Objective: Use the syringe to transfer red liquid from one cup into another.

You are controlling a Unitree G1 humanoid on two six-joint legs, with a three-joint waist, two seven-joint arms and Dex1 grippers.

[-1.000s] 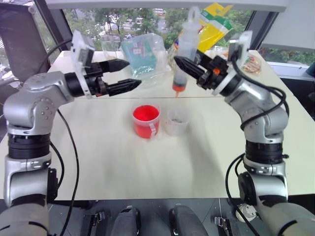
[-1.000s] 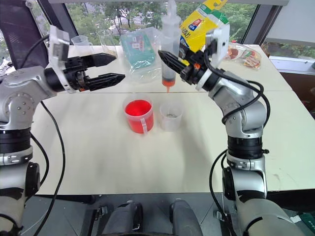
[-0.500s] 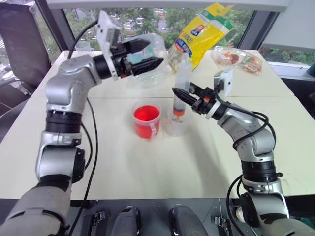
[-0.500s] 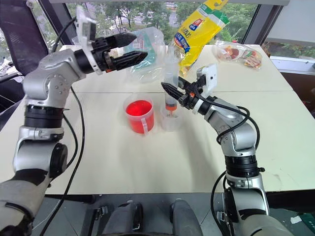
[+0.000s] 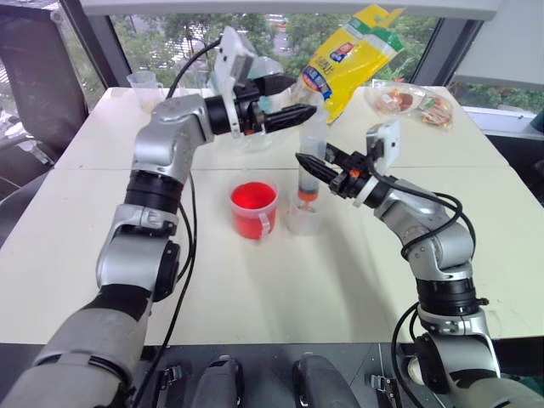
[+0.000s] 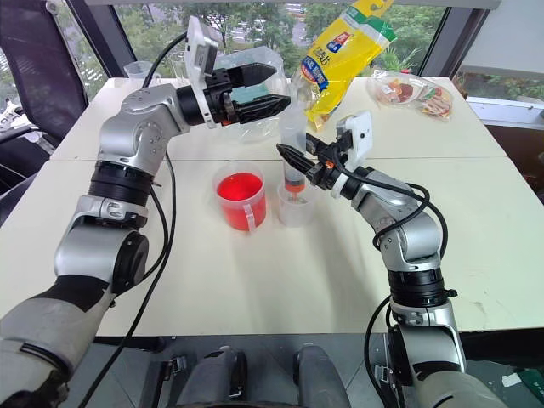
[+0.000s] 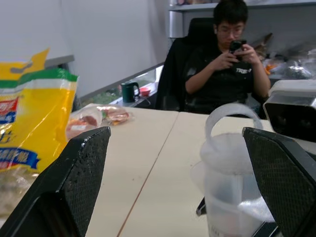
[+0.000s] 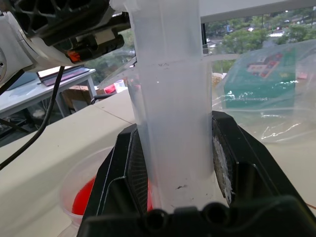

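The syringe (image 5: pixel 311 151) stands upright, its orange-red tip down inside the smaller plain cup (image 5: pixel 304 221). My right gripper (image 6: pixel 294 158) is shut on its barrel (image 8: pixel 170 113), which sits between the pads (image 8: pixel 130 174). Beside the small cup, to its left, stands the handled cup (image 5: pixel 255 224) holding red liquid (image 5: pixel 252 195). My left gripper (image 6: pixel 280 86) is open and level at the syringe's top. The plunger's ring (image 7: pixel 232 118) stands between its fingers (image 7: pixel 74 182), untouched.
A yellow bag (image 5: pixel 344 55) and a clear bag with a green box (image 6: pixel 246 89) lie behind the cups. Snack packets (image 5: pixel 410 99) sit at the back right, beakers (image 5: pixel 141 82) at the back left. A seated person (image 7: pixel 227 59) is beyond the table.
My left gripper has swung right and forward, up to the syringe's top. My right gripper lowered the syringe tip into the small cup, then held still.
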